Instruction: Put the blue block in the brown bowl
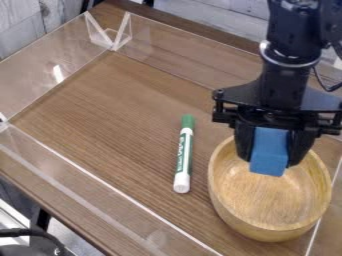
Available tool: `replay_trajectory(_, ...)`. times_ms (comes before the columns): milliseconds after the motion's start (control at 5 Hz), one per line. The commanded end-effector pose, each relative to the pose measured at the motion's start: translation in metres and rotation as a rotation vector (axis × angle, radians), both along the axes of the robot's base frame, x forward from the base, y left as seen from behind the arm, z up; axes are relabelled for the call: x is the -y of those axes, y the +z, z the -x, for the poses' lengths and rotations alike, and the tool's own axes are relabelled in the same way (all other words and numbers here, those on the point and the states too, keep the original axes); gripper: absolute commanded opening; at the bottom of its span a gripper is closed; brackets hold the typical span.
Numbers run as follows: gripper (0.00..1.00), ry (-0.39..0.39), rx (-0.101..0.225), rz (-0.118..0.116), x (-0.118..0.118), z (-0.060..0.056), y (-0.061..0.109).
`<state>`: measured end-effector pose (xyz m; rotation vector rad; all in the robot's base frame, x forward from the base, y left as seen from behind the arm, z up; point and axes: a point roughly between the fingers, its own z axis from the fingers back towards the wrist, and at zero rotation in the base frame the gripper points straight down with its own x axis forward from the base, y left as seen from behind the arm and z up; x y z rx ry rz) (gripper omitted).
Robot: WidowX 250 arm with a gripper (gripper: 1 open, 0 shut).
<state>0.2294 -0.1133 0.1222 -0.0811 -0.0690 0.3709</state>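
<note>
Block hung in gripper over bowl; marker lay just left of bowl on table.

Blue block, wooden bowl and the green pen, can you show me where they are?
blue block (271, 152), camera view, middle of its front face.
brown bowl (315, 195), camera view, right rim.
green-and-white marker pen (183, 155), camera view, middle of its barrel.

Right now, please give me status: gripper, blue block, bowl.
Gripper shut on blue block, pointing down. Block hangs over brown bowl, not released. Marker pen left of bowl, not in the way.
</note>
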Motion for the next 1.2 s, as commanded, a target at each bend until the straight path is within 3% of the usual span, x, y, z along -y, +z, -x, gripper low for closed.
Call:
replay_trajectory(0, 0.00, -0.024, 0.046, 0.024, 0.006, -0.005, 0.011)
replay_trajectory(1000, 0.00, -0.092, 0.050, 0.039, 0.007, -0.006, -0.006)
